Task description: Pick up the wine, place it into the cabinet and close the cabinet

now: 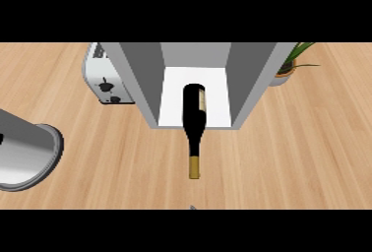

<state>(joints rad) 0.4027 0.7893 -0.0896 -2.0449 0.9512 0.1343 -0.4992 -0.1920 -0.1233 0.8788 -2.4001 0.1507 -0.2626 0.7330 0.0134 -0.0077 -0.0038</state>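
Observation:
The wine bottle (194, 123) is dark with a gold-capped neck and lies on its side. Its body rests on the white floor of the open grey cabinet (142, 83) at the middle back of the counter. The neck sticks out past the cabinet's front edge onto the wooden counter (291, 147), pointing toward me. A round silver appliance with a dark rim stands at the left edge, partly out of the picture. No hand shows, and nothing touches the bottle.
A silver toaster (105, 78) stands just left of the cabinet. A potted plant (289, 66) sits behind its right wall. A small grey tip (193, 207) shows at the bottom edge, in line with the bottle's neck.

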